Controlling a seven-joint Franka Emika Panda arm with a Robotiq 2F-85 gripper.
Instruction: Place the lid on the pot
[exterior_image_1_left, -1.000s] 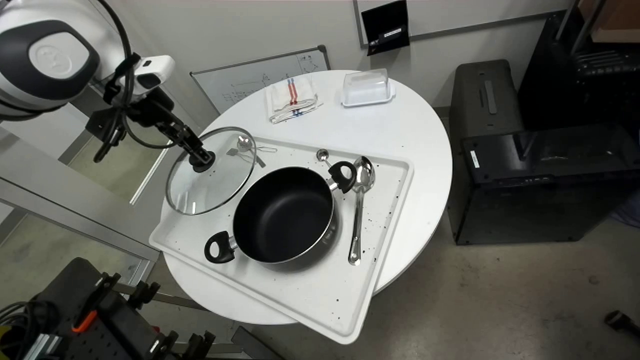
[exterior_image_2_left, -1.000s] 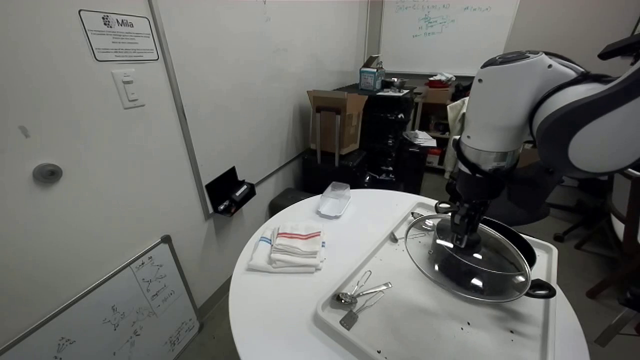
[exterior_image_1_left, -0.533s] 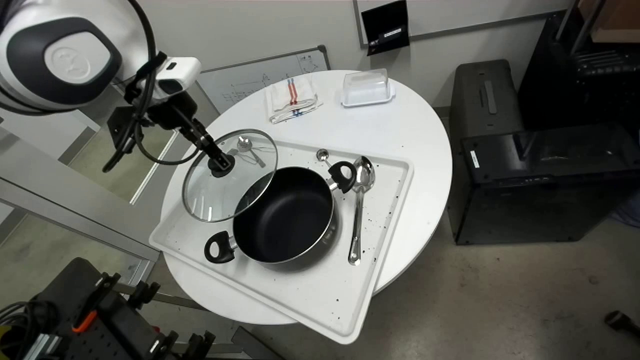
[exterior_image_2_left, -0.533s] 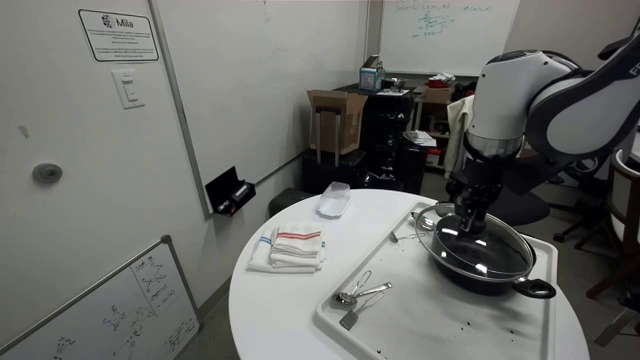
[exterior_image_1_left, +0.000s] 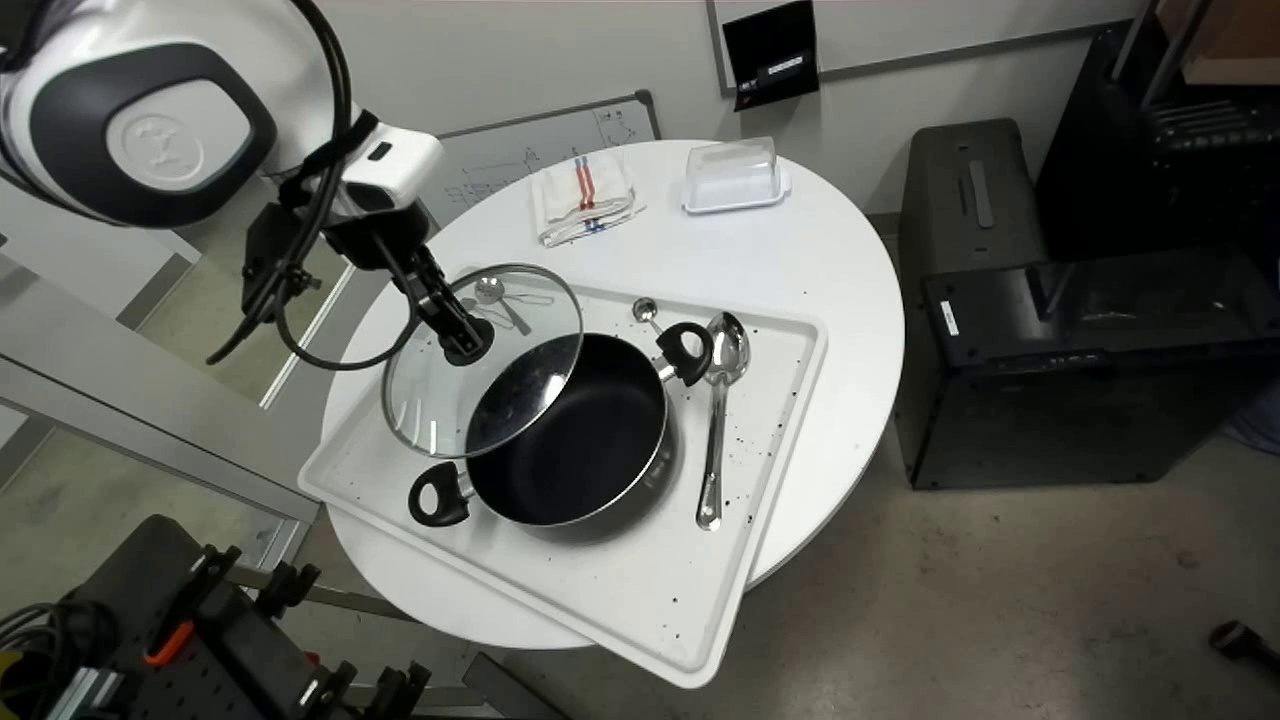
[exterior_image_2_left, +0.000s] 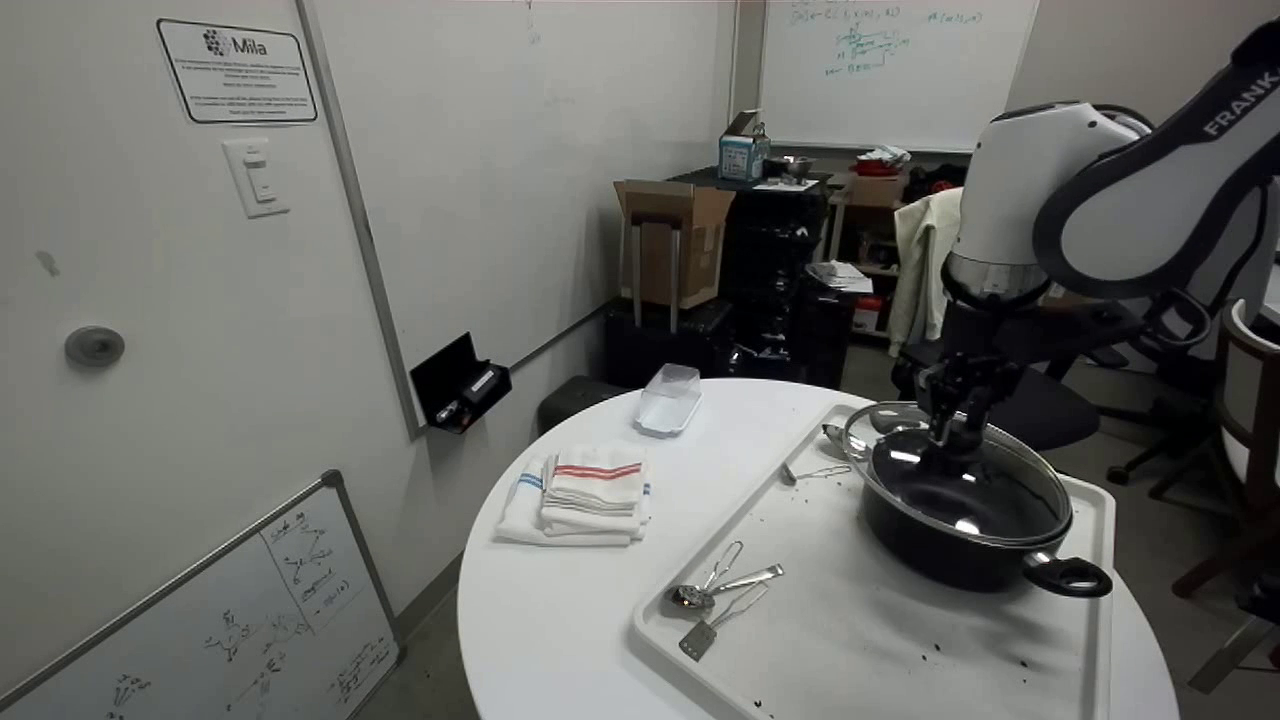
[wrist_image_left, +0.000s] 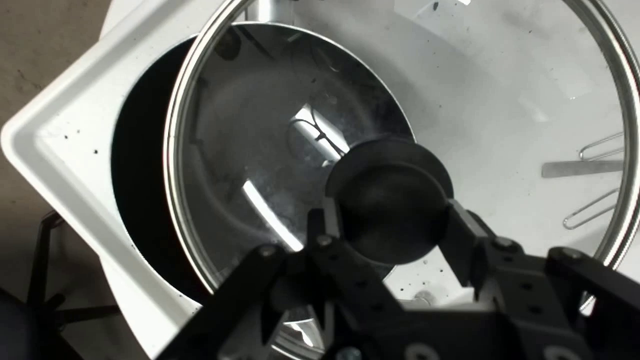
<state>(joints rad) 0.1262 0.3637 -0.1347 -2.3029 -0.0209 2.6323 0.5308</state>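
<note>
My gripper (wrist_image_left: 392, 210) is shut on the dark knob of the clear glass lid (wrist_image_left: 280, 150), as the wrist view shows. In an exterior view the lid (exterior_image_1_left: 425, 405) hangs in the air and overlaps the left part of the black pot (exterior_image_1_left: 600, 450), with the gripper (exterior_image_1_left: 466, 338) at its knob. The right part of the pot's opening is uncovered there. In an exterior view the lid (exterior_image_2_left: 975, 495) appears over the pot (exterior_image_2_left: 930, 550), slightly tilted, below the gripper (exterior_image_2_left: 957, 430). In the wrist view the pot (wrist_image_left: 145, 165) lies partly beyond the lid's left rim.
The pot stands on a white tray (exterior_image_1_left: 640, 620) on a round white table (exterior_image_1_left: 850, 330). A large metal spoon (exterior_image_1_left: 715, 440) lies right of the pot. Small utensils (exterior_image_2_left: 715, 600) lie at a tray corner. Folded towels (exterior_image_1_left: 585, 195) and a clear-lidded dish (exterior_image_1_left: 735, 178) are farther back.
The gripper has carried the lid rightward in both exterior views, so it now overlaps more of the pot. The lid looks more level than before. The pot has not moved.
</note>
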